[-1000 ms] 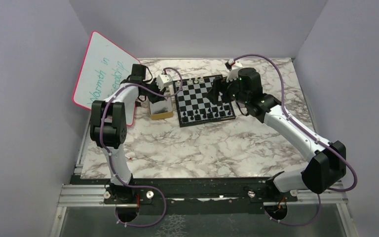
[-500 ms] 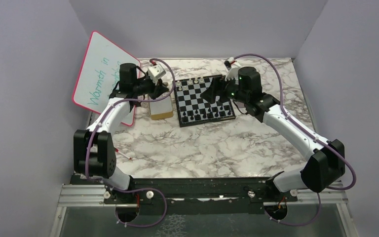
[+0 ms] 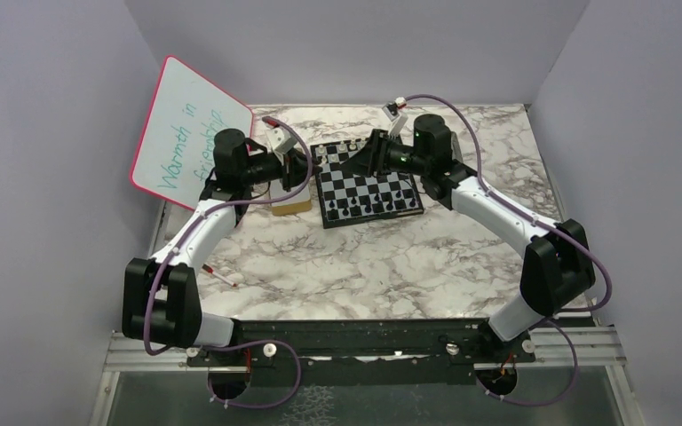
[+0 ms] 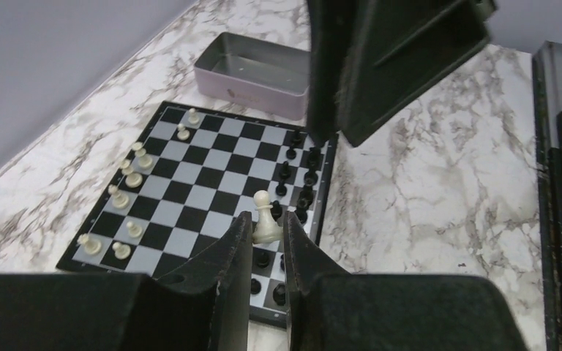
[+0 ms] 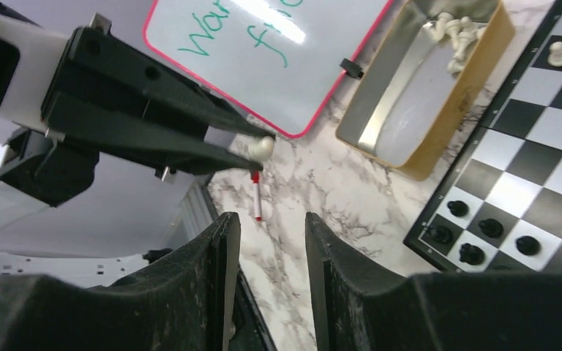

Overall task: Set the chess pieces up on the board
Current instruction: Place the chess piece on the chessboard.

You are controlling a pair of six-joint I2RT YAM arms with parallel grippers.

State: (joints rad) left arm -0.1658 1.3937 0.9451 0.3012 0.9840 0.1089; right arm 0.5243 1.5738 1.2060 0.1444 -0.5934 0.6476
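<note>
My left gripper (image 4: 267, 228) is shut on a whitish pawn (image 4: 266, 218) and holds it above the left edge of the board (image 4: 190, 183). In the top view it (image 3: 306, 164) is just left of the board (image 3: 364, 182). My right gripper (image 5: 272, 227) is open and empty. It hovers over the board's far left part (image 3: 357, 160) and faces the left gripper (image 5: 245, 146), whose tips show the pawn (image 5: 263, 148). Black pieces (image 3: 373, 206) line the board's near edge. White pieces (image 3: 344, 147) stand along the far edge.
A gold-sided metal tray (image 5: 454, 110) holding several white pieces (image 5: 454, 33) sits left of the board. A second metal tray (image 4: 252, 73) lies beyond the board's right side. A pink-rimmed whiteboard (image 3: 191, 129) leans at the left wall. A red-tipped pen (image 5: 256, 197) lies on the marble table.
My left gripper rose from the tray and swung right toward the board's edge with the pawn. My right gripper moved left over the board and turned to face the left gripper.
</note>
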